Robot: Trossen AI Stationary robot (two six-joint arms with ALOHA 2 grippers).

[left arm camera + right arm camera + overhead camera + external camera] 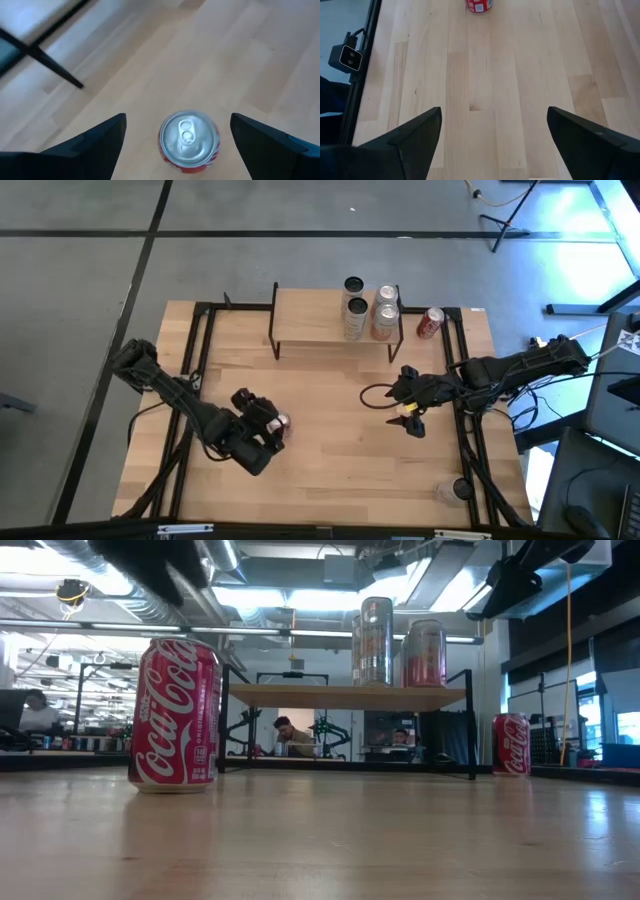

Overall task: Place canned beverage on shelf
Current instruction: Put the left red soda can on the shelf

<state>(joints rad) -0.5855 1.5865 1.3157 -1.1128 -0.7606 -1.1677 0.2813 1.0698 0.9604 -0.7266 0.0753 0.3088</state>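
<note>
A red Coca-Cola can (175, 715) stands upright on the tabletop at the front left, and also shows in the high view (284, 421). My left gripper (177, 116) is open above it. In the left wrist view its two fingers stand on either side of the can's silver top (189, 137), apart from it. The shelf (320, 320) stands at the far middle with several cans (370, 308) on its right half. A second red can (430, 323) stands on the table to the shelf's right. My right gripper (494, 109) is open and empty over bare wood at the right (410, 420).
Black frame rails (470, 430) run along the table's left and right sides. A small black camera box (350, 56) sits by one rail. A small round object (455, 490) lies near the front right corner. Bare wood lies between the two grippers and on the shelf's left half.
</note>
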